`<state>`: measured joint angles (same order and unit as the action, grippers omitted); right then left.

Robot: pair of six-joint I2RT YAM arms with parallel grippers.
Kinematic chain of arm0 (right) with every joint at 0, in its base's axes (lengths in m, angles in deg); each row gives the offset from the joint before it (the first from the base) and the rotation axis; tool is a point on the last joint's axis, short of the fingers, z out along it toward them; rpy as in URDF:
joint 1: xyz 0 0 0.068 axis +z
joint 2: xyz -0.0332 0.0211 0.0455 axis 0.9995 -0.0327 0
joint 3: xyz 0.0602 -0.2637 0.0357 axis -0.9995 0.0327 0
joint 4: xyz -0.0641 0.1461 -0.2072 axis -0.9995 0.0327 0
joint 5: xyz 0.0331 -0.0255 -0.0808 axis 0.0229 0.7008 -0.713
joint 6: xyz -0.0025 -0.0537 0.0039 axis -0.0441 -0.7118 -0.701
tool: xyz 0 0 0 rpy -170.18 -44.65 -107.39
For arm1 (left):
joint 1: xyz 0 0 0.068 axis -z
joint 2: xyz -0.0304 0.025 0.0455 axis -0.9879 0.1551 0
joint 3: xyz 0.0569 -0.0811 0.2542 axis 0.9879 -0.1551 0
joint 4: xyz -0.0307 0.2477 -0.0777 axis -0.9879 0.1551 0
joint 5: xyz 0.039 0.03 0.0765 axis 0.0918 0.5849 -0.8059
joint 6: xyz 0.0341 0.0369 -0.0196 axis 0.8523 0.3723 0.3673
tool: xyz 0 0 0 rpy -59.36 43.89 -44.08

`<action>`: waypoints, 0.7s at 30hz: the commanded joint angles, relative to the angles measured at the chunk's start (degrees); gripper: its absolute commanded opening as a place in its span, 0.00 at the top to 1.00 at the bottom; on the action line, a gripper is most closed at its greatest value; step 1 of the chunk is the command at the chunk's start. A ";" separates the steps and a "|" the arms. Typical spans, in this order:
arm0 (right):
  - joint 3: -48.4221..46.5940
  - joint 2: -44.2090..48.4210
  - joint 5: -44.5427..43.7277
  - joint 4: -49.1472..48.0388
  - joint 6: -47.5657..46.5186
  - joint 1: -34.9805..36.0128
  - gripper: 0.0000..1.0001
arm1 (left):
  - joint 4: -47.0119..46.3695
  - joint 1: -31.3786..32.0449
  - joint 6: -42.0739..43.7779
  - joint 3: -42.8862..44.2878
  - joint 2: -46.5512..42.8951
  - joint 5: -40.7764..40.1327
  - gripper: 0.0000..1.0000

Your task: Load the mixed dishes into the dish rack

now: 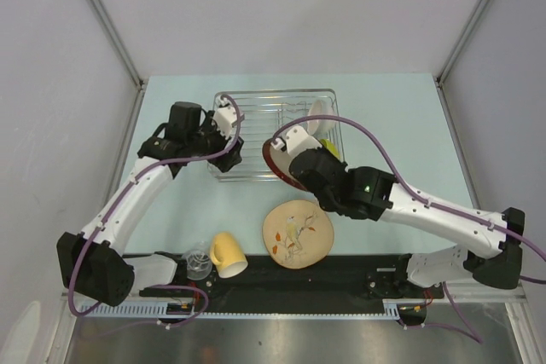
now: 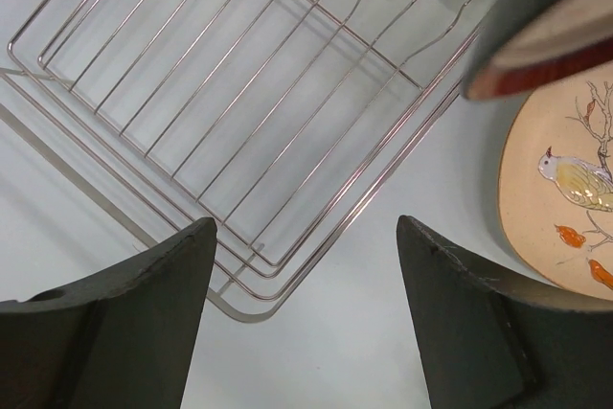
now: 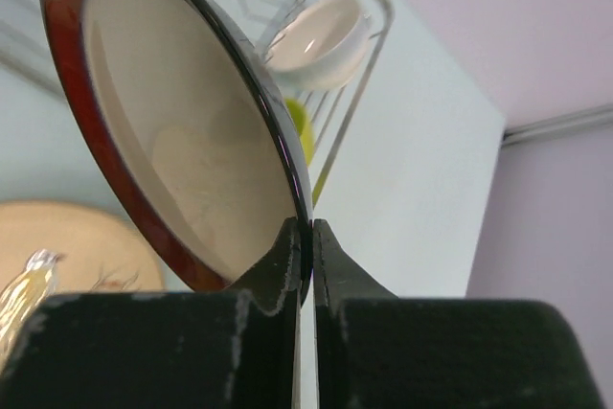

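Pale mint tabletop (image 1: pixel 401 125) is filling the top view, and the silver wire dish rack (image 1: pixel 273 112) is sitting at 12 o'clock on it. The right arm (image 1: pixel 426 210) is reaching in from 4 o'clock. Its right gripper (image 3: pixel 306 237) is pinching the rim of the dark red-rimmed beige plate (image 3: pixel 192 141), fingers pressed together on the edge. That plate is being held tilted up on edge at the rack's 6 o'clock rim; whether it is touching the wire, I cannot tell. The left arm (image 1: pixel 136 193) is coming in from 8 o'clock, and the left gripper (image 2: pixel 306 265) is hovering over the rack's 9 o'clock end, fingers spread wide with nothing between them.

On the table at 6 o'clock from the rack, the beige bird-patterned plate (image 1: pixel 297 234) is lying flat. Inside the rack's 3 o'clock end the white bowl (image 3: pixel 316 40) is standing on edge, and the lime-green bowl (image 3: pixel 300 126) is sitting just at 5 o'clock of it. The yellow mug (image 1: pixel 227 253) is lying on its side at 9 o'clock of the patterned plate. The small clear glass (image 1: pixel 199 263) is sitting just beside the mug, at its 9 o'clock.
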<state>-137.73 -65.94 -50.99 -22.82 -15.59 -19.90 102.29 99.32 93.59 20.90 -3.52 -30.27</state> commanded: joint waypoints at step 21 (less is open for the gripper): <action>-8.55 -20.67 6.29 -63.35 -49.85 -20.50 1.00 | -2.99 -7.16 -1.43 -3.41 -0.23 5.16 0.20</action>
<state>-142.32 -85.30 -46.95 -67.22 -56.42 -40.40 101.59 93.02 92.98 18.02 -3.83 -27.38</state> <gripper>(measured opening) 0.033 0.807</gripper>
